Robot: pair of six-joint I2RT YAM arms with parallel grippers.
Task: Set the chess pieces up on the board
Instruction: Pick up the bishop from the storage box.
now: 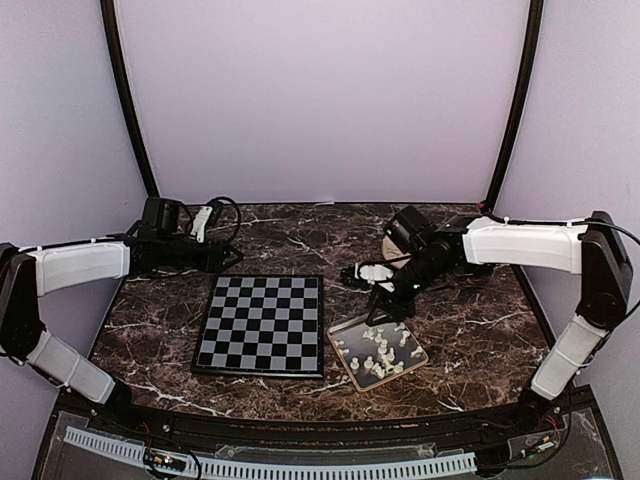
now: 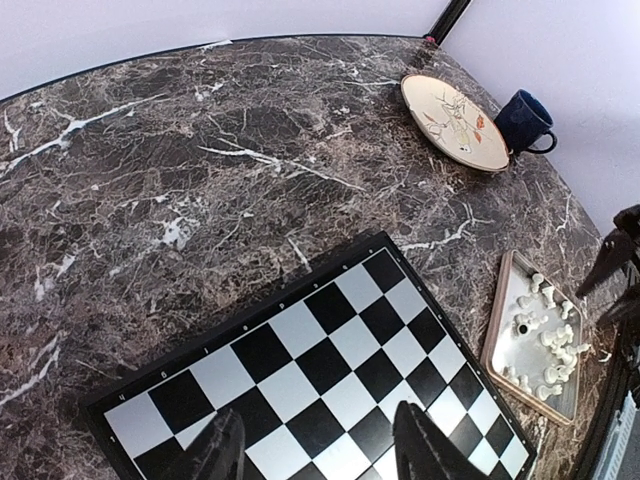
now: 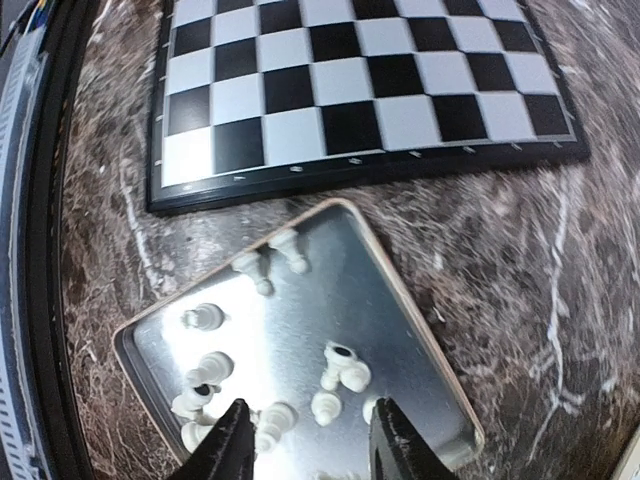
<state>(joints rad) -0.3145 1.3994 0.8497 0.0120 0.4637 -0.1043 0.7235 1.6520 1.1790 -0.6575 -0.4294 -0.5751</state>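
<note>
The checkered board [image 1: 262,325] lies flat at the table's middle and carries no pieces; it also shows in the left wrist view [image 2: 330,370] and the right wrist view [image 3: 350,80]. Several small white chess pieces [image 1: 378,352] lie in a metal tray [image 1: 345,335] right of the board, also in the right wrist view [image 3: 340,370]. My right gripper [image 3: 305,445] is open and hovers over the tray's pieces, holding nothing. My left gripper [image 2: 315,445] is open and empty above the board's far left part.
A round beige plate [image 2: 455,122] and a dark blue mug [image 2: 525,120] stand at the back right of the marble table. The tray [image 2: 497,330] sits close beside the board's right edge. Purple walls enclose the table.
</note>
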